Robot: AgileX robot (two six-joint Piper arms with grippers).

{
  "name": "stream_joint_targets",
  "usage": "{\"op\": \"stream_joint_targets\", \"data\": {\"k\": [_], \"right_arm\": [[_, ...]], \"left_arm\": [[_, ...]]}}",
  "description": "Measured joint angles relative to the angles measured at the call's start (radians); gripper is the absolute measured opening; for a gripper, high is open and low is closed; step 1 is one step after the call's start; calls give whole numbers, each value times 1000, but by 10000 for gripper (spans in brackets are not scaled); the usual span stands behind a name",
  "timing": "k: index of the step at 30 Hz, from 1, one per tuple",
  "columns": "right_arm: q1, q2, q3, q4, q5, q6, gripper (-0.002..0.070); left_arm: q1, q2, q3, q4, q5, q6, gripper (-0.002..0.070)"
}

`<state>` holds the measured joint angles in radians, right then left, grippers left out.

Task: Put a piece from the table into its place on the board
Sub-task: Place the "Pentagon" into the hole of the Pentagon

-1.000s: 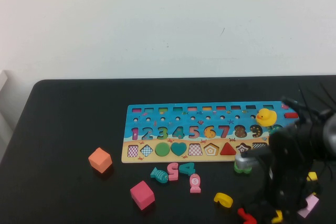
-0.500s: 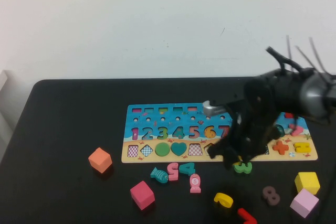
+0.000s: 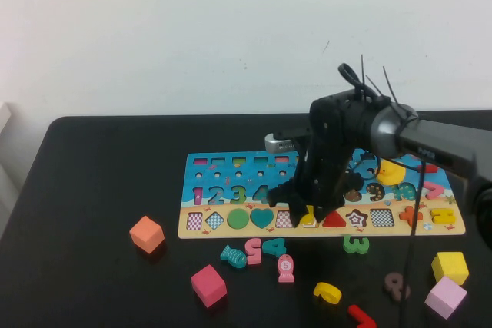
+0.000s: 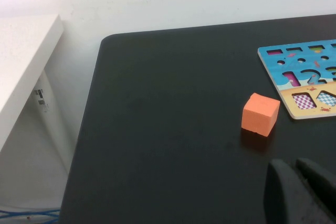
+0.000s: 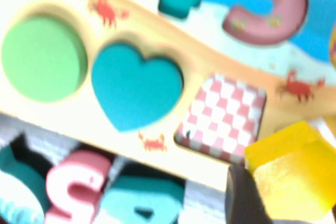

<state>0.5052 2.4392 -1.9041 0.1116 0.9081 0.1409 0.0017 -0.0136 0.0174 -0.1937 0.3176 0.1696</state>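
Note:
My right gripper (image 3: 309, 213) hangs low over the sandy shape strip of the board (image 3: 223, 232), at the slots just right of the teal heart. It is shut on the small yellow piece (image 3: 309, 210). In the right wrist view the yellow piece (image 5: 291, 177) sits against a dark finger (image 5: 247, 198), just beside the checkered slot (image 5: 223, 116). The slot under the piece is hidden. My left gripper (image 4: 300, 192) is off to the left over the black table (image 4: 168, 103), fingers together and empty, well short of an orange cube (image 4: 260, 114).
Loose on the table in front of the board: an orange cube (image 3: 146, 234), a pink cube (image 3: 208, 284), a teal fish (image 3: 233, 255), numerals, a pink fish (image 3: 285, 267), a curved yellow numeral (image 3: 327, 292) and a yellow cube (image 3: 450, 266). A yellow duck (image 3: 390, 170) sits on the board.
My right arm swung from the table's front right corner up and left over the board, carrying the yellow piece to the shape strip. The left arm has not moved.

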Motion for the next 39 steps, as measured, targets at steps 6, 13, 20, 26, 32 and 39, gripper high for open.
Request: {"op": "stream_joint_targets", "data": {"k": [6,13,20,26,32,39], "right_arm": [[0,47,-74,0,33,34,358],[0,50,-77,-9,52,66,358],[0,51,-77,53,30,59,358],[0,52,-77,18,53,44,358],[0,52,-77,-32,110,85,358],[0,52,-77,-45,92,129,358]], "left_arm": [[0,0,0,0,0,0,-3],[0,0,0,0,0,0,-3],[0,0,0,0,0,0,-3],[0,0,0,0,0,0,-3],[0,0,0,0,0,0,-3],[0,0,0,0,0,0,-3]]}}
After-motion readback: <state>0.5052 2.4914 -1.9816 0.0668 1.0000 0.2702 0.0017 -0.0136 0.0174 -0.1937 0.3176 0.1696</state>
